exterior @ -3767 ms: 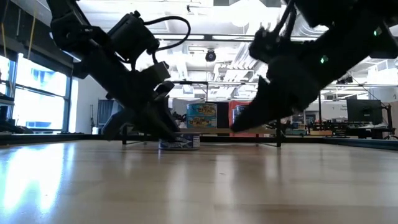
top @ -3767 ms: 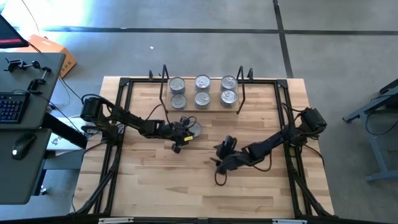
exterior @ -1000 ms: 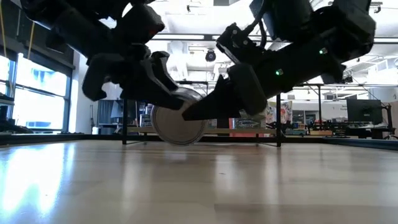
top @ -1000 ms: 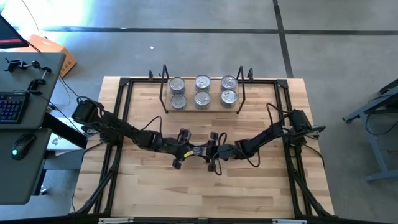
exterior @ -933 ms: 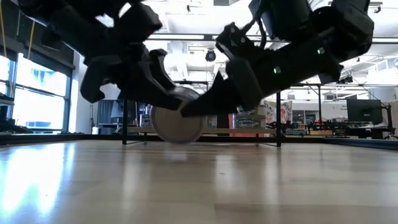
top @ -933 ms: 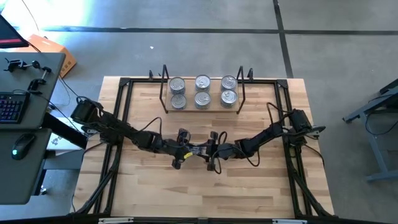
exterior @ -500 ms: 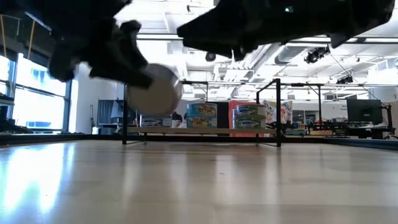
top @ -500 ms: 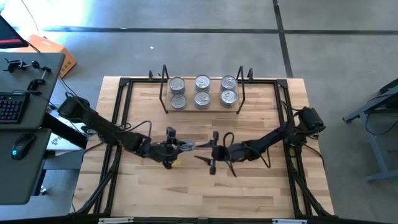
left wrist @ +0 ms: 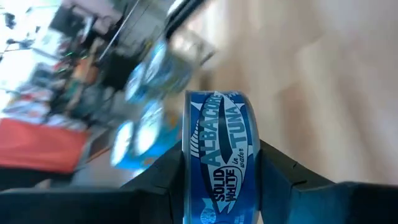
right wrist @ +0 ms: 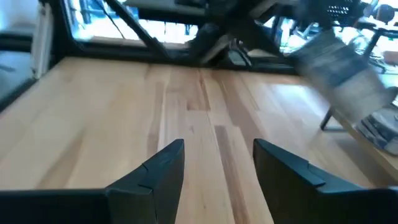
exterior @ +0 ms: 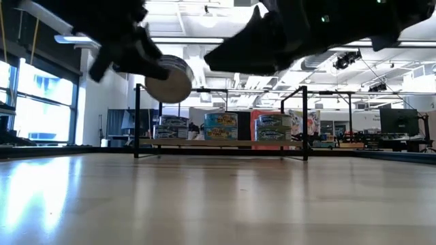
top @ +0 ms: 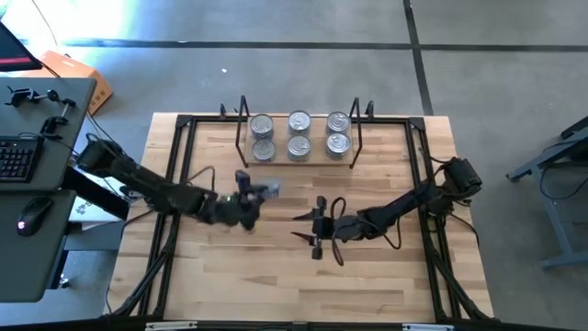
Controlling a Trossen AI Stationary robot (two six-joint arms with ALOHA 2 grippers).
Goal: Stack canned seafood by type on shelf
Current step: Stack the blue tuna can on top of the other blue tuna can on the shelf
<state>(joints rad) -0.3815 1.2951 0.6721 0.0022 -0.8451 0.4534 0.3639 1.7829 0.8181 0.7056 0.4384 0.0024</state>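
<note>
Overhead, the shelf (top: 299, 162) at the surface's (top: 386, 276) far edge carries six piles of silver-lidded tins (top: 299, 134). Nearer, the left claw (top: 257, 190) grasps a blue albacore tuna tin (left wrist: 219, 163) aloft; its lid is blurred. Right claw (top: 310, 229) hovers released, empty.

More than seven small round silver-lidded tins in all: six piles, some two high, stand on one low wooden shelf with black wire uprights (top: 299, 162), in two rows of three (top: 299, 134), and one more, a blue-labelled albacore tuna tin (left wrist: 219, 163), is clamped between the dark fingers of the left gripper (top: 248, 196) above the light wooden counter (top: 276, 276). Two dark robot arms work the counter; the right gripper (top: 308, 229), fingers (right wrist: 158, 167) apart, carries nothing. One counter, one shelf, two grippers.
</note>
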